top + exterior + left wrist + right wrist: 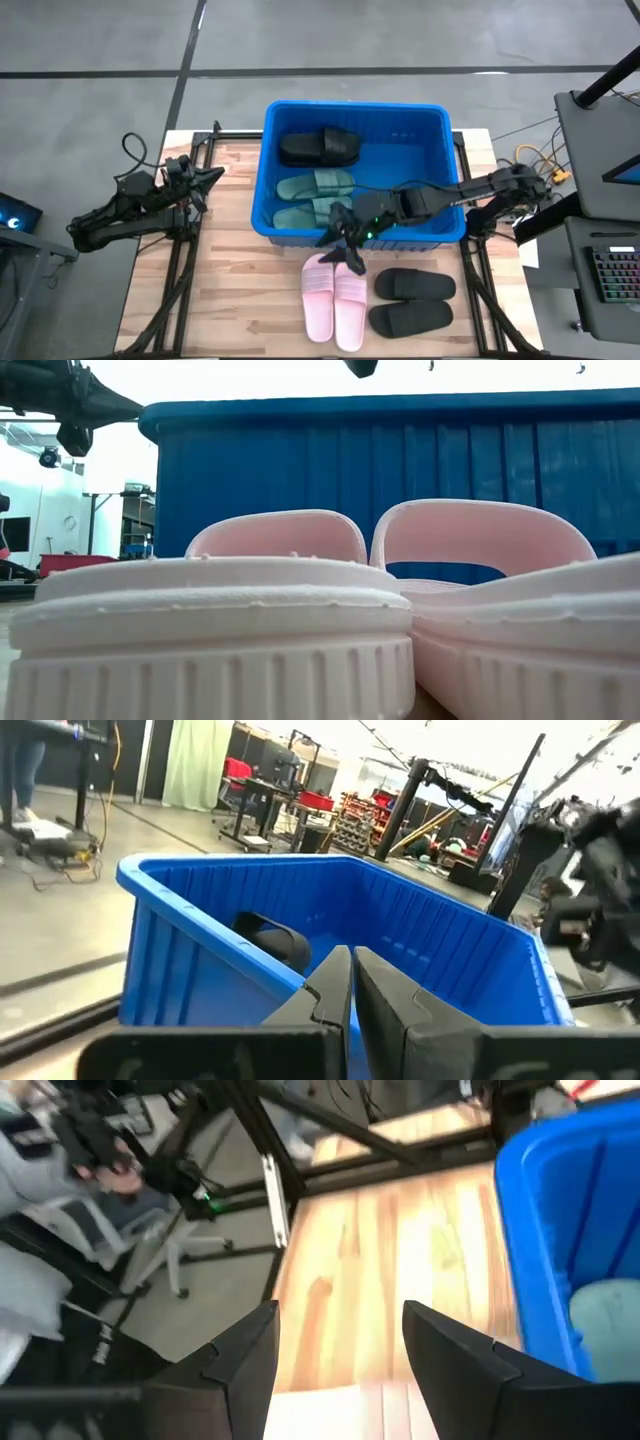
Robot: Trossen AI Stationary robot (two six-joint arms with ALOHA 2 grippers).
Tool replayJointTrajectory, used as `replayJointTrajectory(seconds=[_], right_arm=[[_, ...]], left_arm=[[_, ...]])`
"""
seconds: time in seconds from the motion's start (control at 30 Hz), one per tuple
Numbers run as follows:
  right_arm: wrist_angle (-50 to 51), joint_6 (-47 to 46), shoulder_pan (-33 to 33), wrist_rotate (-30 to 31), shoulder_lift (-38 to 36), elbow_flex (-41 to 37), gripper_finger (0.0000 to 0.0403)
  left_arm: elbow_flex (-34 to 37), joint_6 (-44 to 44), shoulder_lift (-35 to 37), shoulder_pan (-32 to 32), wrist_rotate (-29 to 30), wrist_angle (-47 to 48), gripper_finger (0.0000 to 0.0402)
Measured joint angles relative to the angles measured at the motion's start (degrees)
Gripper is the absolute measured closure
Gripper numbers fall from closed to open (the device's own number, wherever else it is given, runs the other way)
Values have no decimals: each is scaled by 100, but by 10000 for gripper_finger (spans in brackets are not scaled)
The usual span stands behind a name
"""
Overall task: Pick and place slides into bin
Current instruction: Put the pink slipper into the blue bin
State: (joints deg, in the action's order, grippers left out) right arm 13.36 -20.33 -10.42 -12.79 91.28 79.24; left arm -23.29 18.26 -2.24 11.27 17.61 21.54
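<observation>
The wooden table (240, 290) is carrying everything. The blue bin (430, 125) is sitting at its twelve o'clock edge, holding one black slide (320, 148) at its own eleven o'clock corner and the dark green pair (315, 198) lying side by side toward its six o'clock wall.

The right arm is reaching in from three o'clock across the bin's near rim, and the right gripper (345, 245) is hanging over that rim just above the pink pair (334, 298), its fingers (240, 1355) standing half open with nothing between them.

The left gripper (205, 180) is waiting at nine o'clock of the bin, its fingers (330, 985) pressed together.

The pink pair is lying at six o'clock of the bin, and two black slides (412, 300) are resting at its three o'clock side.
</observation>
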Motion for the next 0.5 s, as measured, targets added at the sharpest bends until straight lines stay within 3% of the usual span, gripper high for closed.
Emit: replayJointTrajectory(seconds=[0.13,0.27,0.37,0.5], right_arm=[[320,80,-398,466,159,2,200],[1128,321,-619,489,403,2,200],[1117,88,-701,592,547,32,200],[992,-20,-913,1166,718,79,202]], left_arm=[[0,92,-4,0,-3,6,400],[0,25,-2,0,-3,10,400],[0,-103,3,0,-3,68,400],[0,-268,3,2,-5,215,400]])
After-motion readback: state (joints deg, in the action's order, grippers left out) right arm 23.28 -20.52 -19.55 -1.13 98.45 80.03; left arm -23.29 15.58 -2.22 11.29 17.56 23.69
